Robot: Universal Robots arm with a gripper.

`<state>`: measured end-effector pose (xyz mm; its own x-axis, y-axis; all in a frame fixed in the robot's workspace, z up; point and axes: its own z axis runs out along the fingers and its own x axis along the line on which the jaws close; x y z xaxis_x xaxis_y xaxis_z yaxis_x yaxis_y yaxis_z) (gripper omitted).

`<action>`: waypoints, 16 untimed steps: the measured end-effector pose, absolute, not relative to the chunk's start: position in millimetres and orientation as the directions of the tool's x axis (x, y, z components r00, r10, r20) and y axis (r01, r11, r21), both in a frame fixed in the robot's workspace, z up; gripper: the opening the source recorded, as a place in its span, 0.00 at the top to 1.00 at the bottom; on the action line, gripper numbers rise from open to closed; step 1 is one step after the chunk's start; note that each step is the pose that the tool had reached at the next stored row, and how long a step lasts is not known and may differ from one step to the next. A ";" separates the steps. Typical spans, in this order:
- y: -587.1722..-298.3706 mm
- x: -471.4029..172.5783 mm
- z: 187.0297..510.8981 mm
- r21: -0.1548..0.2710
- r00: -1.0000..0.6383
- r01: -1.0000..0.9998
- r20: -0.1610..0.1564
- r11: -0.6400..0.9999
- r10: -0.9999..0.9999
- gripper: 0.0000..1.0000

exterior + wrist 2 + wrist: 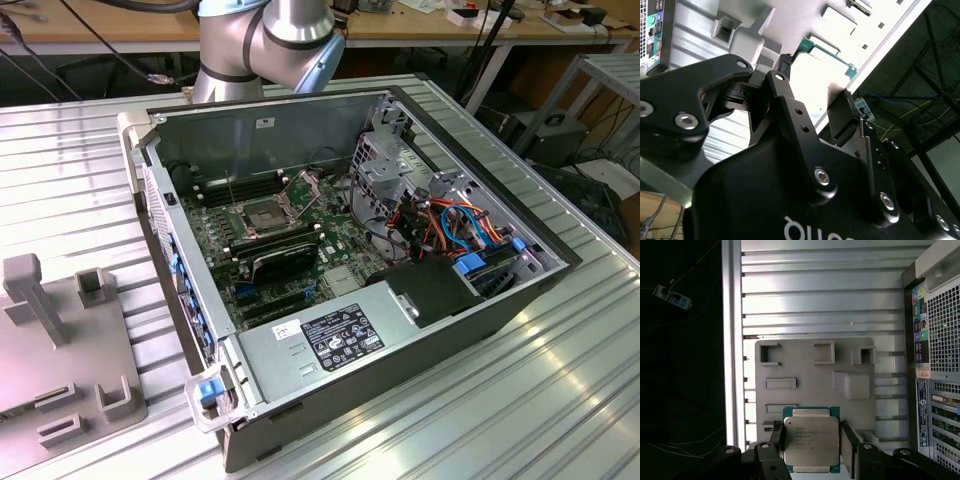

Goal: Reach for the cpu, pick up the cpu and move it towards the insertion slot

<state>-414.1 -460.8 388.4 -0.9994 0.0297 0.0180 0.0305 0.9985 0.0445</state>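
Note:
In the first wrist view the cpu [811, 440], a square chip with a pale metal face and a green rim, sits between the two black fingers [776, 436] of my gripper [811, 432]. The gripper is shut on its two opposite edges. It hangs well above the grey plastic block [815, 375]. In the second wrist view the black gripper [815, 80] shows from behind, with the cpu's green rim [842, 62] past its fingertips. The insertion slot [262, 215], a metal-framed socket with a dark centre, lies on the motherboard inside the open case, far from the cpu.
The open computer case [400, 340] lies on a ribbed aluminium table [560, 400]. Its perforated rear panel [937, 340] stands beside the grey block [60, 350]. Cables and drive cages [450, 220] fill the case on the exterior view's right. The table's edge [732, 340] runs along the block's other side.

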 end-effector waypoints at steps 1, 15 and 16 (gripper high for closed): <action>-460.8 -413.0 388.5 0.044 -0.999 0.030 0.018 0.999 0.030 0.45; -460.8 -393.8 388.4 0.045 -0.999 0.030 0.018 0.999 0.030 0.45; -460.8 -392.3 388.4 0.045 -0.999 0.030 0.018 0.999 0.030 0.45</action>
